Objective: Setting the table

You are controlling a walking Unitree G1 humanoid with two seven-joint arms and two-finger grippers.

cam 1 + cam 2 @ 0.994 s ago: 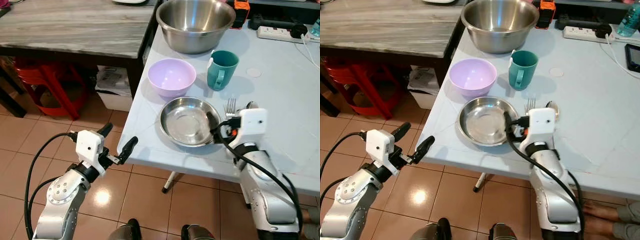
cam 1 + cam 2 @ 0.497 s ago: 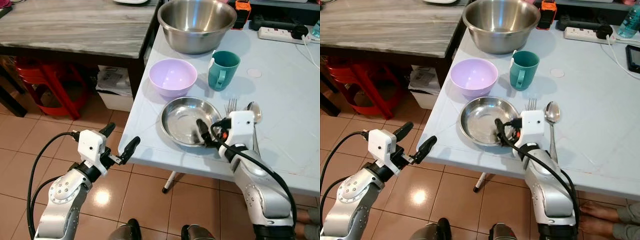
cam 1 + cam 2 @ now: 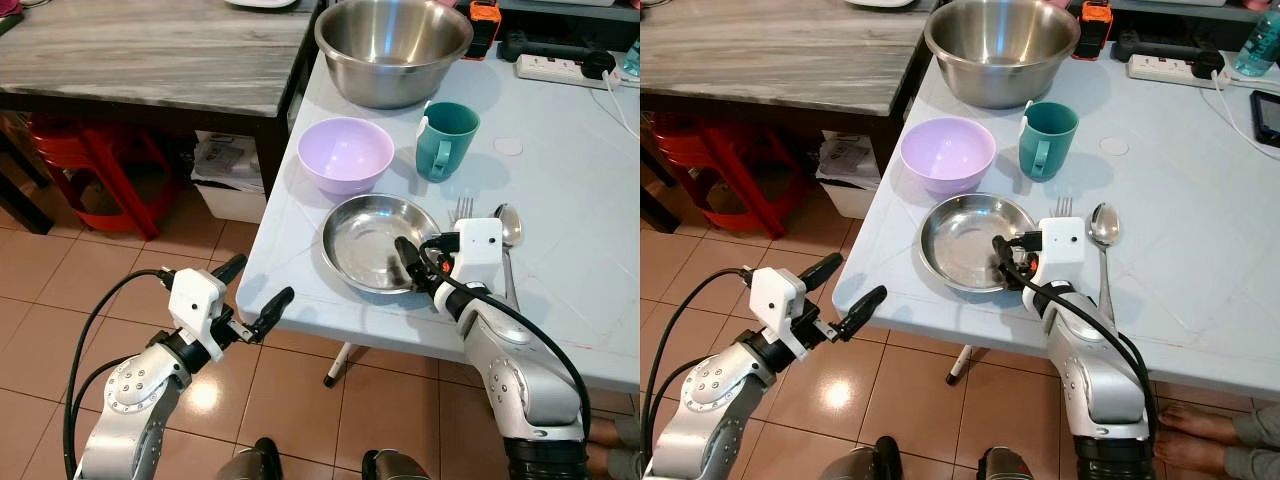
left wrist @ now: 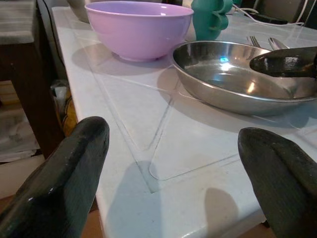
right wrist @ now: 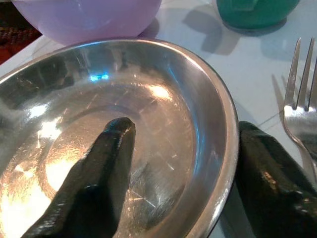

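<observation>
The right wrist view brings out what the head views cannot: the right hand straddles the rim of the stainless steel plate, one black finger lying inside the scratched, shiny basin and the other outside beside the fork, jaws spread and not clamped on the rim. The left wrist view looks low across the worktop, past the left hand, which hangs with its fingers apart just off the worktop's near corner, grasping nothing. From the head, the steel plate sits near the pale worktop's front edge; at its 11 o'clock stands a smooth lilac bowl, at 1 o'clock a teal mug, at 12 o'clock a large steel mixing bowl, at 3 o'clock the fork and a spoon side by side. Left of it stands a darker grey wood-grain table above terracotta floor tiles
</observation>
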